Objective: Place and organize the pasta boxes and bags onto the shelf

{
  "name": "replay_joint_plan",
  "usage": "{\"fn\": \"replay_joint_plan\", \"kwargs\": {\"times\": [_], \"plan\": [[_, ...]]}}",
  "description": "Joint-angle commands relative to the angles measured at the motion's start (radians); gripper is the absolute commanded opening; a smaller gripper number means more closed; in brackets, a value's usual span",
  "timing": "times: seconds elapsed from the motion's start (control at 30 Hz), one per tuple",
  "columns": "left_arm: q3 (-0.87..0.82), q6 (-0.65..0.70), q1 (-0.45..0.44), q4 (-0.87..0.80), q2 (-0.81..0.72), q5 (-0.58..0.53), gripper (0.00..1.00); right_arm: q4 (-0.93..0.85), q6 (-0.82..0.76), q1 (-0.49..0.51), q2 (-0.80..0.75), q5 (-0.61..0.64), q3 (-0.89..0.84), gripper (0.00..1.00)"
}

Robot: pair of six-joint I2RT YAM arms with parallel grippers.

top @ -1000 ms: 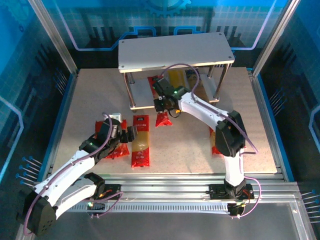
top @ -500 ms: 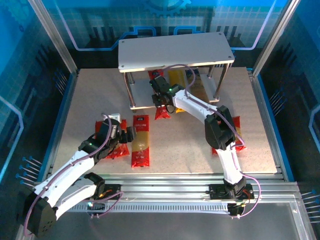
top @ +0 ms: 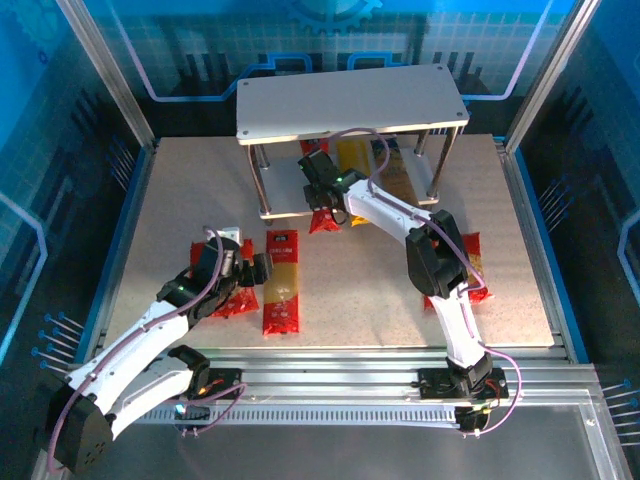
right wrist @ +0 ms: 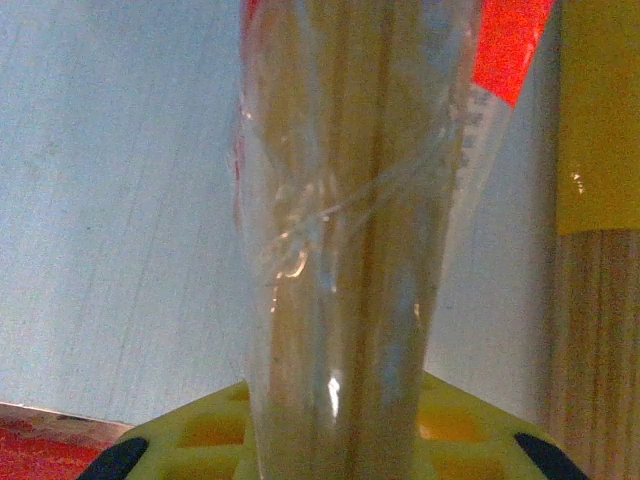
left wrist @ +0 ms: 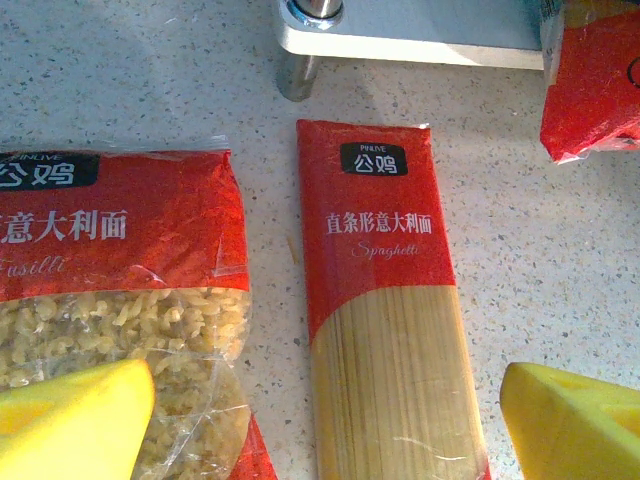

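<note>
The shelf (top: 350, 100) stands at the back, its lower board (top: 285, 200) under the top one. My right gripper (top: 322, 198) is shut on a red spaghetti pack (top: 323, 222) that lies half on the lower board; its clear window (right wrist: 350, 250) rises from the gripper (right wrist: 340, 455). A yellow pack (top: 352, 155) and a pale-centred dark pack (top: 395, 180) lie beside it on that board. My left gripper (top: 252, 270) hovers open over a second red spaghetti pack (left wrist: 385, 280) and a red fusilli bag (left wrist: 110, 260). Another red bag (top: 470, 268) lies right, partly behind the right arm.
A silver shelf leg (left wrist: 300, 70) stands just beyond the left packs. Metal frame posts and blue panels wall the table on three sides. A rail (top: 340, 385) runs along the near edge by the arm bases.
My right gripper has pushed the red spaghetti pack away from me, farther onto the lower board under the shelf. The left arm has not moved.
</note>
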Motion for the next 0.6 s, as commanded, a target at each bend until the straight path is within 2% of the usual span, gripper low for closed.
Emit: {"fn": "replay_joint_plan", "kwargs": {"times": [0.0,0.1,0.3,0.37,0.47,0.57], "plan": [[0.024,0.022,0.007,-0.023,0.005,-0.001,0.91,0.139,-0.001,-0.045,0.059,0.067,0.062,0.26],[0.024,0.019,0.007,-0.030,0.003,0.002,0.91,0.132,0.009,-0.051,0.076,0.062,0.071,0.40],[0.017,0.015,0.006,-0.044,-0.020,0.018,0.91,0.129,0.038,-0.062,0.103,0.050,0.071,0.50],[0.017,0.015,0.006,-0.049,-0.030,0.030,0.91,0.127,0.051,-0.066,0.104,0.039,0.069,0.60],[0.022,0.018,0.001,-0.065,-0.033,0.049,0.95,0.156,0.052,-0.069,0.071,0.011,0.032,0.71],[0.034,0.026,-0.008,-0.089,-0.015,0.057,0.96,0.232,0.034,-0.068,0.001,-0.035,-0.048,0.77]]}}
